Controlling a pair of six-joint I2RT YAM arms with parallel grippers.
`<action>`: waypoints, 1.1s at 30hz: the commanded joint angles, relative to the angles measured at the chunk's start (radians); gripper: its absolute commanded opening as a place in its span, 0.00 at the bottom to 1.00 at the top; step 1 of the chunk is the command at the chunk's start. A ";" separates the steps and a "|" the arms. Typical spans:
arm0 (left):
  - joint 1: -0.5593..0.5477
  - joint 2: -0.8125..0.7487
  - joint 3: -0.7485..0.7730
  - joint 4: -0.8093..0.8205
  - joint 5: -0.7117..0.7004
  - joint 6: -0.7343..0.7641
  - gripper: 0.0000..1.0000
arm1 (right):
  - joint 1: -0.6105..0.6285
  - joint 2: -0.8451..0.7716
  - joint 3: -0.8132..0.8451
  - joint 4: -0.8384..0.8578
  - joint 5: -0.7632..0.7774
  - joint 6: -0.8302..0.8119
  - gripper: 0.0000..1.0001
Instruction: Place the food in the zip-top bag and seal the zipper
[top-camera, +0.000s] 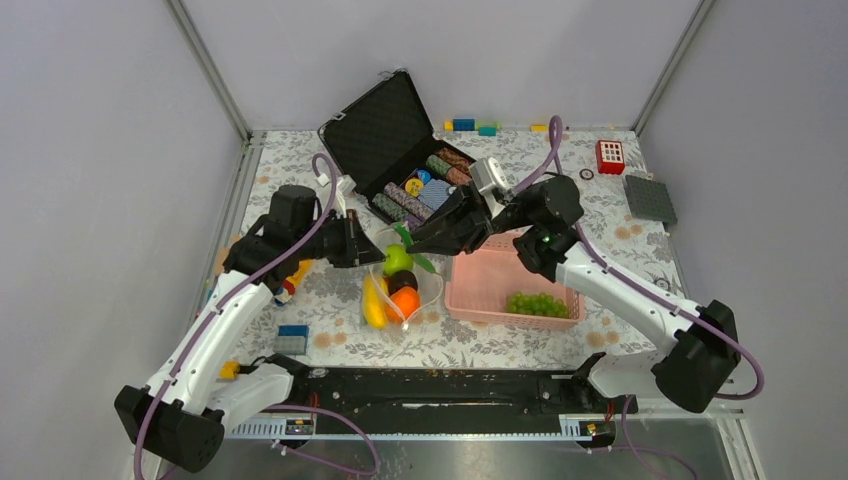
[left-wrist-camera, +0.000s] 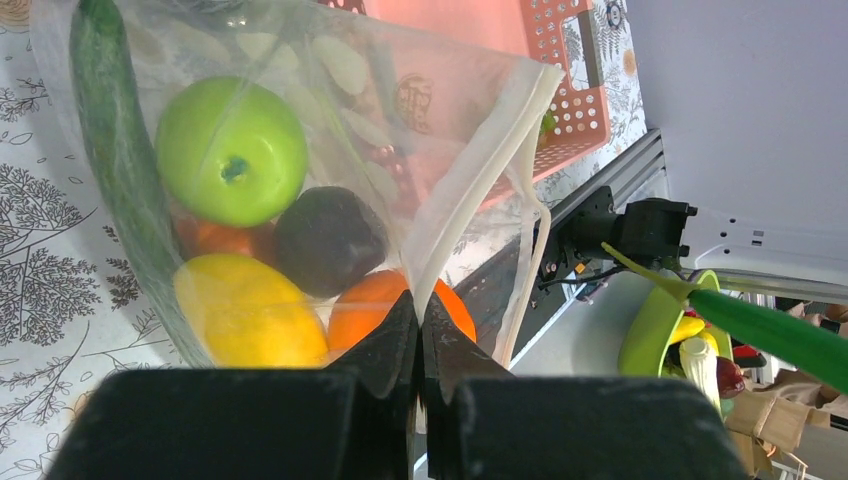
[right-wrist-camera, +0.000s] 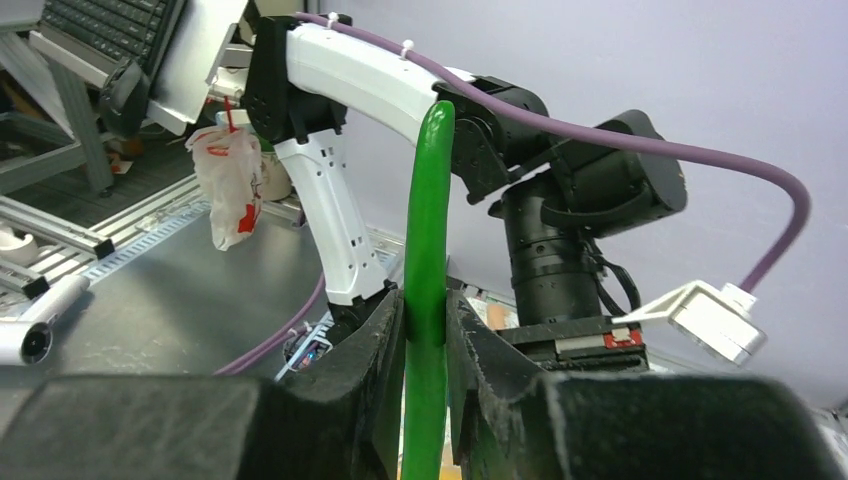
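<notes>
On the tabletop (top-camera: 620, 235), just left of the pink basket (top-camera: 455, 290), sits the zip-top bag (top-camera: 405, 295), its edge pinched tight in the left fingers (left-wrist-camera: 395, 345). The right fingers (right-wrist-camera: 380, 350) clamp the long green pod (right-wrist-camera: 428, 250) near its mouth; I'd lower it steeply, tip first.

left arm (top-camera: 215, 330) folded up from an elbow low at the near left, wrist turned toward centre; left gripper (left-wrist-camera: 418, 300) jaws fully closed, pinching the zip-top bag (left-wrist-camera: 470, 140) at its edge. right arm (top-camera: 620, 285) extends in from the right, wrist angled toward centre; right gripper (right-wrist-camera: 425, 312) clamped on the long green pod (right-wrist-camera: 428, 200), which stands upright between the fingers. the two grippers are near each other, not touching
</notes>
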 joint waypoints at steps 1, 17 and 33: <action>0.005 -0.028 0.047 0.020 0.033 -0.006 0.00 | 0.050 0.037 0.044 0.188 -0.023 0.048 0.06; 0.005 -0.011 0.055 0.019 0.167 0.039 0.00 | 0.089 0.392 0.221 0.567 -0.260 0.128 0.05; 0.004 -0.076 0.066 -0.013 0.131 0.095 0.00 | 0.049 0.590 0.399 0.594 -0.491 0.334 0.06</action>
